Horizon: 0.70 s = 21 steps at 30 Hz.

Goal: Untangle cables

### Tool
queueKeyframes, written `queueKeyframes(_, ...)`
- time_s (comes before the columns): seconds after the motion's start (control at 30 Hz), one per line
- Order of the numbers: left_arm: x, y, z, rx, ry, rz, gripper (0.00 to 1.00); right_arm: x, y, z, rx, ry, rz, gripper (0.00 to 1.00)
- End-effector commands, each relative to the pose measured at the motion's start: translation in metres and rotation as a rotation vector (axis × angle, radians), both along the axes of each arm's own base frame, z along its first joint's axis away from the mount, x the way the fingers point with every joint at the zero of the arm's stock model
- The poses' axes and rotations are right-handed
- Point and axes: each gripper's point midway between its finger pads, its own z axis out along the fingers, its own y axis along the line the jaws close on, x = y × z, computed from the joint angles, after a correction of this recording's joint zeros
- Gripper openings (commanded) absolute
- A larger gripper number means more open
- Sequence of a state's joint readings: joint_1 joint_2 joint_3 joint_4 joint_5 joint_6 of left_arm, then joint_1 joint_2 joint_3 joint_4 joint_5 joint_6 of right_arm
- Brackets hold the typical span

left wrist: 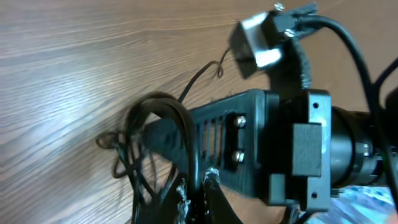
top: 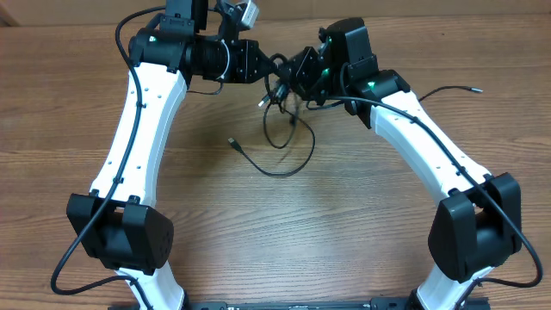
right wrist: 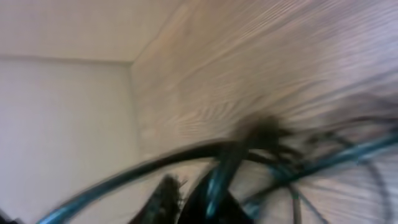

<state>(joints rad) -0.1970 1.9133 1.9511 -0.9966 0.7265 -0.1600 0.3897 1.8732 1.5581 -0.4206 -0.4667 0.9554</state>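
White arm links, black joint housings, trailing black wiring (small green lights), silver screws.

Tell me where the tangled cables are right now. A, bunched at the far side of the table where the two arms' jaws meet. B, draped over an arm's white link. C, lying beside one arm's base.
A: the cables bunch up where both sets of jaws meet, with one loose loop trailing down onto the table.
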Motion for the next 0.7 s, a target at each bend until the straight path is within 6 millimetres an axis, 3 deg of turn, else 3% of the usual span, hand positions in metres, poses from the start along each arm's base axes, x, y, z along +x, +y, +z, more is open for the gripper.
queueKeyframes(0.0, 0.006, 0.014, -0.011, 0.100, -0.007, 0.057, 0.04, 0.009, -0.021, -0.004, -0.099, -0.075, 0.018, 0.04)
queueKeyframes(0.2, 0.016, 0.049, -0.032, 0.316, -0.033, 0.149, 0.04, -0.004, -0.045, -0.005, -0.189, -0.118, 0.125, 0.04)
queueKeyframes(0.33, 0.016, 0.075, -0.045, 0.484, -0.052, 0.175, 0.04, -0.012, -0.078, 0.003, -0.289, -0.137, 0.117, 0.04)
queueKeyframes(0.53, 0.019, 0.116, -0.053, 0.682, -0.042, 0.280, 0.04, -0.028, -0.180, -0.007, -0.573, 0.015, -0.125, 0.04)
queueKeyframes(0.67, 0.021, 0.129, -0.053, 0.725, -0.045, 0.315, 0.04, -0.062, -0.269, -0.026, -0.852, 0.253, -0.420, 0.04)
